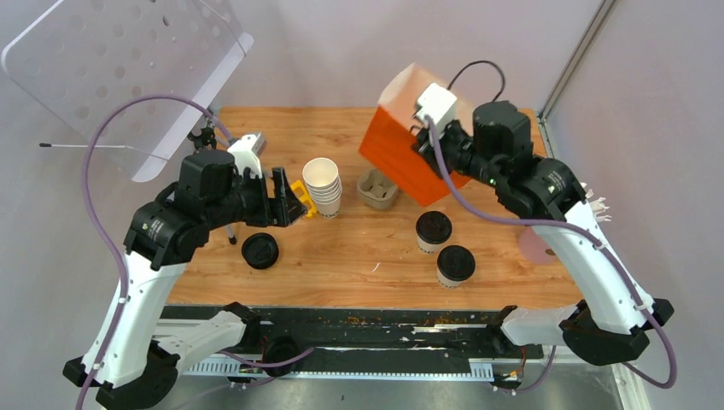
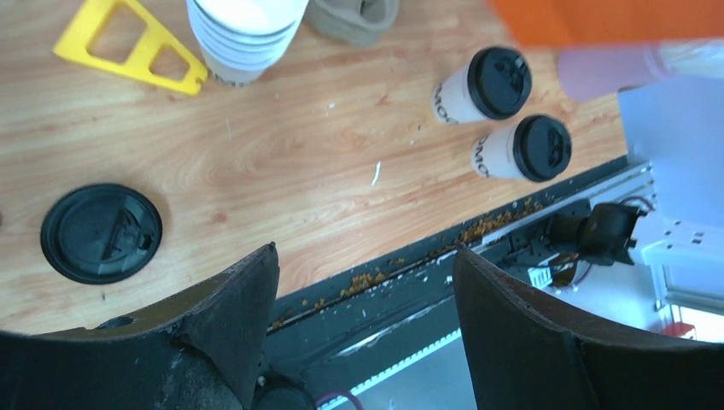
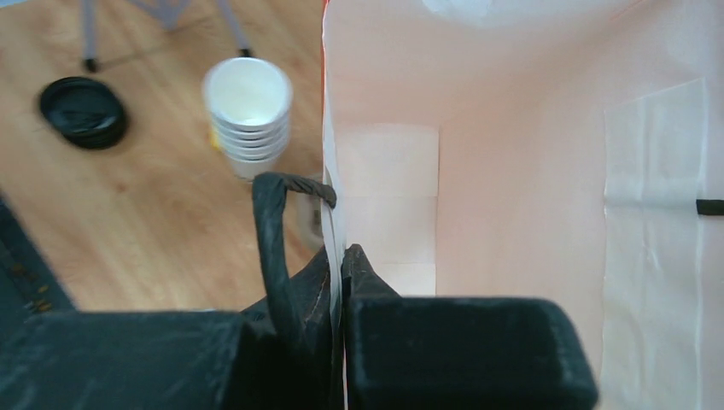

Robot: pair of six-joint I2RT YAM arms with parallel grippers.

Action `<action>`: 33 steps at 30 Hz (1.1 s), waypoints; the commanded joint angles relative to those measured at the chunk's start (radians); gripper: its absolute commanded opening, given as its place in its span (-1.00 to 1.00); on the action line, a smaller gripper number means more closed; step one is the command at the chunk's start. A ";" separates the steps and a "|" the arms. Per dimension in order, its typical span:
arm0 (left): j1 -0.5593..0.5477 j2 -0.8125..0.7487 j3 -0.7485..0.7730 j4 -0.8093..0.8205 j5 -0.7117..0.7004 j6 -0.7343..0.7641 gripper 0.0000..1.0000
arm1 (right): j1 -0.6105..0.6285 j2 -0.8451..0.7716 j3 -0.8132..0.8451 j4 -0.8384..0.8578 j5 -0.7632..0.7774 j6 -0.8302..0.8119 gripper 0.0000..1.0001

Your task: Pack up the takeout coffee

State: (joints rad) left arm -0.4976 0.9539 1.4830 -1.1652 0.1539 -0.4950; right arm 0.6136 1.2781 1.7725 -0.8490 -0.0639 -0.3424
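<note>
Right claw (image 3: 341,256): clenched. Its two fingers are pressed together on the rim wall of the orange paper bag (image 1: 394,152), just beside the bag's black twisted handle (image 3: 270,224). In the overhead view the bag sits upper centre-right of the frame, tilted with its mouth toward the right arm. Whether its lower corner touches the table (image 1: 359,256) cannot be told.

Left claw (image 2: 367,290): released, jaws standing wide apart. Nothing is between them and they touch nothing. The left wrist view shows the table's near edge and the dark rail in the gap. The claw hangs above the left-centre part of the table.

Task items: two lidded cups stand upright on the table at centre-right of the overhead frame, below the bag. The upper takeout coffee (image 1: 434,231) and the lower takeout coffee (image 1: 455,265) are near each other, not touching, and well apart from both claws.

Other items: a stack of lidless cups (image 1: 323,185) at centre, a pulp cup carrier (image 1: 377,189) just right of it, and a loose black lid (image 1: 259,250) at left-centre.
</note>
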 commanded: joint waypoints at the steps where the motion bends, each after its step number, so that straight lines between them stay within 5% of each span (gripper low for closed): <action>1: -0.002 0.026 0.143 -0.052 -0.053 0.009 0.62 | 0.183 -0.034 0.036 -0.067 0.062 -0.001 -0.94; 8: -0.002 0.032 0.271 -0.076 -0.087 -0.027 0.56 | 0.324 -0.102 -0.160 0.050 -0.014 -0.003 -0.91; 28: -0.002 -0.038 0.021 0.026 -0.106 -0.065 0.49 | 0.560 0.044 -0.396 0.248 -0.074 -0.160 -0.84; 33: -0.002 -0.034 -0.045 0.054 -0.084 -0.050 0.49 | 0.598 0.064 -0.424 0.311 -0.025 -0.164 -0.62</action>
State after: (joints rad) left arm -0.4976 0.9253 1.4693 -1.1717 0.0513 -0.5499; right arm 1.1831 1.3273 1.3499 -0.6567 -0.1154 -0.4789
